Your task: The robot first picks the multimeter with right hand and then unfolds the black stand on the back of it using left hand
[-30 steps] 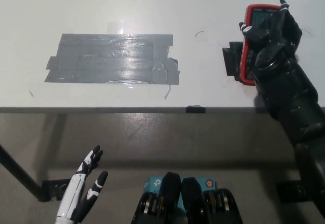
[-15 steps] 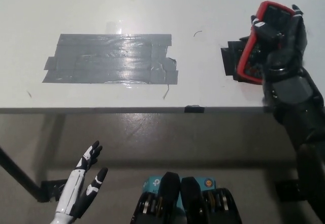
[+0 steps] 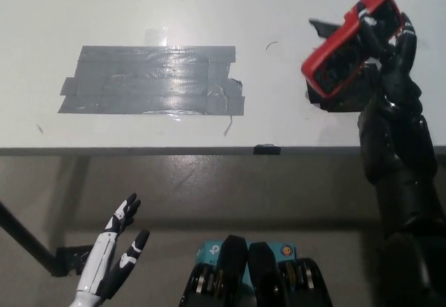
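The wide white table is carrying a large patch of grey duct tape strips left of centre. The black right hand is holding the red-cased multimeter above the table's right side, fingers wrapping its upper right end while the lower left end is sticking out free. The multimeter's long axis is running diagonally, from upper right down to lower left. The white left hand is resting low at the picture's left, below the table edge, fingers spread and holding nothing.
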Controlling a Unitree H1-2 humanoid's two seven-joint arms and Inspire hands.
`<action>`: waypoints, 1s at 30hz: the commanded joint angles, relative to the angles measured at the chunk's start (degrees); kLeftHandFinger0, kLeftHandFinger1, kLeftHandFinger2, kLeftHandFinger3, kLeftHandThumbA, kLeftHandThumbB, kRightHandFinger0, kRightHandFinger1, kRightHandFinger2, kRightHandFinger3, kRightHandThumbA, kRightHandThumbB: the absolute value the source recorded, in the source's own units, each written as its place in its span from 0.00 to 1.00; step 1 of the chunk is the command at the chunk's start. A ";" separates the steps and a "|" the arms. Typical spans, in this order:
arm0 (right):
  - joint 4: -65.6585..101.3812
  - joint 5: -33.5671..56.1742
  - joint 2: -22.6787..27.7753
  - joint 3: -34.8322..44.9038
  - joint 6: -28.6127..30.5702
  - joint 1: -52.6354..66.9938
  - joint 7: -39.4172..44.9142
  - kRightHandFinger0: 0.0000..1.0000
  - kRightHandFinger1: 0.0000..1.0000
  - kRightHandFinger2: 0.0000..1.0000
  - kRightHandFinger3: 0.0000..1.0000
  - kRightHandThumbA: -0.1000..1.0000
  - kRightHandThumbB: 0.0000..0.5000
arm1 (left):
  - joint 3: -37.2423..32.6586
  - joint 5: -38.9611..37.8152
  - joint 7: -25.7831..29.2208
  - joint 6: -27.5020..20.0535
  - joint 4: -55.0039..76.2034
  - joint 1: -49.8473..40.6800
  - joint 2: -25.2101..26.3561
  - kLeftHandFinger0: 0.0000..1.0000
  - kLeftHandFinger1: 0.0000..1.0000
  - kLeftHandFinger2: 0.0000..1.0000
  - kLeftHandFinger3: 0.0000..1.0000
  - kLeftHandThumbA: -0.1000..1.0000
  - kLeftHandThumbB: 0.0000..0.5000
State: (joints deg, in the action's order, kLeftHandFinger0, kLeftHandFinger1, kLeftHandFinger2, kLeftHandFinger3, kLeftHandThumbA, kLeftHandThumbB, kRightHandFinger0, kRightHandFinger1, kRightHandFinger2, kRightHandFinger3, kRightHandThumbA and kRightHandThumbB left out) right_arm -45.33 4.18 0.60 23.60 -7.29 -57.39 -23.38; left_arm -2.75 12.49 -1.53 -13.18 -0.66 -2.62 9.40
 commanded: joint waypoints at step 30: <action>57.28 63.41 -12.23 -6.38 -19.64 19.42 13.25 0.00 0.00 0.54 1.00 0.00 0.28 | -3.87 -5.56 -3.82 17.70 38.27 24.34 -7.22 1.00 1.00 1.00 1.00 1.00 0.51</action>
State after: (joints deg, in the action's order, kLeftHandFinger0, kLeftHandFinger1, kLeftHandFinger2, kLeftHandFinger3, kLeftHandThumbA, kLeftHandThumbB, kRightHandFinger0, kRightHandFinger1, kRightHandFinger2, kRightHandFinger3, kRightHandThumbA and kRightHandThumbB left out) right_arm -12.17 35.70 -7.69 26.96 -22.17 -36.99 -22.09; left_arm -4.96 11.24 -1.66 -7.46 18.71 5.91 5.06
